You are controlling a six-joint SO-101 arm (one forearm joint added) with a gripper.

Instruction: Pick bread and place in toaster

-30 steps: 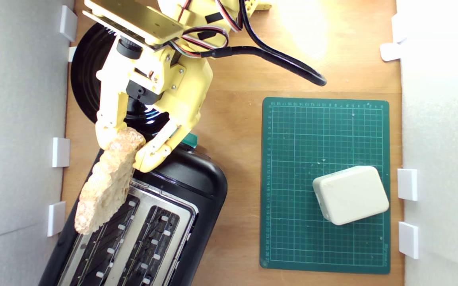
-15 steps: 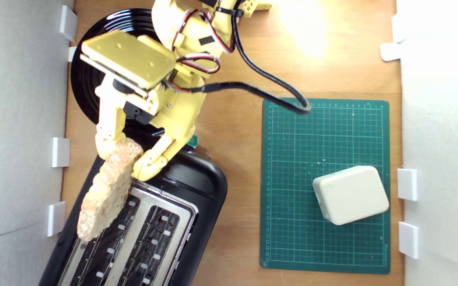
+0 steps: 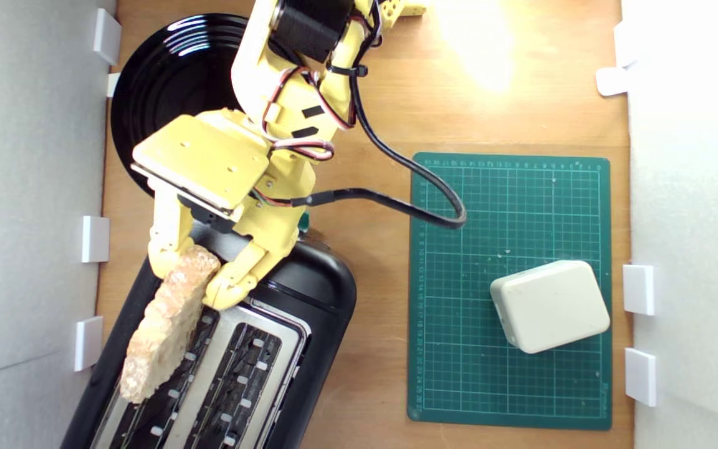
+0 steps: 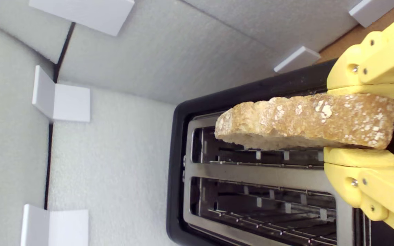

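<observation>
While gripped edge-on by the end effector (image 3: 197, 280), bread (image 3: 162, 330) poised above toaster (image 3: 309, 293) slot nearest exterior view's left; insertion pending.

The bread (image 3: 166, 324) has a rough, floury, matt crust. The toaster (image 3: 315, 293) is glossy black plastic with a brushed metal top. Beside it lie a glossy black plate (image 3: 166, 81), smooth wood table (image 3: 371, 93), and matt green mat (image 3: 508, 206).

arm (image 3: 284, 93): reaching down, wrist tilted | gripper (image 3: 192, 274): jaws clamped on bread (image 3: 166, 324)
</observation>
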